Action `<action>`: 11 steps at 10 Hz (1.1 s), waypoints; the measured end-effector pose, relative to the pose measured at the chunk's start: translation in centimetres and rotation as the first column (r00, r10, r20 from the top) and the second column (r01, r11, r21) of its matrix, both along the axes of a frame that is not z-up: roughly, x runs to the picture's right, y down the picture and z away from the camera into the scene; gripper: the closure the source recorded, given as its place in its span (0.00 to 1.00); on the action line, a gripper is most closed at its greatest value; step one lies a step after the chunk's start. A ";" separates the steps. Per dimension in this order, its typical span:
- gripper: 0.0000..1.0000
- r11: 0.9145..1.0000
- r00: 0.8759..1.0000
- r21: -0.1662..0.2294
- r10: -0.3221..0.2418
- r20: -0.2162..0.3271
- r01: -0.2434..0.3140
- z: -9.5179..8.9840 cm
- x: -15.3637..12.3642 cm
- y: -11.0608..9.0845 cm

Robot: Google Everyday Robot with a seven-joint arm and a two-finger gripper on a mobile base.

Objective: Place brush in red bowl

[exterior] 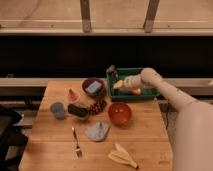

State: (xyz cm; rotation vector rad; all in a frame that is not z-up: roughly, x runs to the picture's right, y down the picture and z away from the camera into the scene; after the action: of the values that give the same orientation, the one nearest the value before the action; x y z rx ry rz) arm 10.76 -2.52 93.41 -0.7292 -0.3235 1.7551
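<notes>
The red bowl stands empty on the wooden table, right of the middle. My gripper is at the end of the white arm that reaches in from the right. It hangs over the left part of a green bin, behind and above the bowl. A slim dark thing, maybe the brush, sticks up at the bin's left edge, right by the gripper. I cannot tell whether it is held. An orange item lies in the bin under the gripper.
A dark purple bowl with a blue sponge stands left of the bin. A black block, grapes, a watermelon slice and a grey cup are at the left. A fork, grey cloth and banana peel lie in front.
</notes>
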 end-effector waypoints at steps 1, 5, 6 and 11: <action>1.00 0.999 0.999 0.022 -0.022 -0.023 0.023 -0.4 0.4 -1.0; 1.00 0.995 0.992 0.069 -0.066 -0.104 0.073 -1.4 2.8 -3.4; 1.00 0.993 0.990 0.079 -0.073 -0.123 0.083 -1.7 3.5 -4.0; 1.00 0.989 0.974 0.115 -0.070 -0.215 0.097 -3.9 7.4 -5.4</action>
State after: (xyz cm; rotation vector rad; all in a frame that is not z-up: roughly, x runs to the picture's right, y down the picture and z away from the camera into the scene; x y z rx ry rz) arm 18.19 -7.96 89.51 -0.4566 -0.2517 1.6981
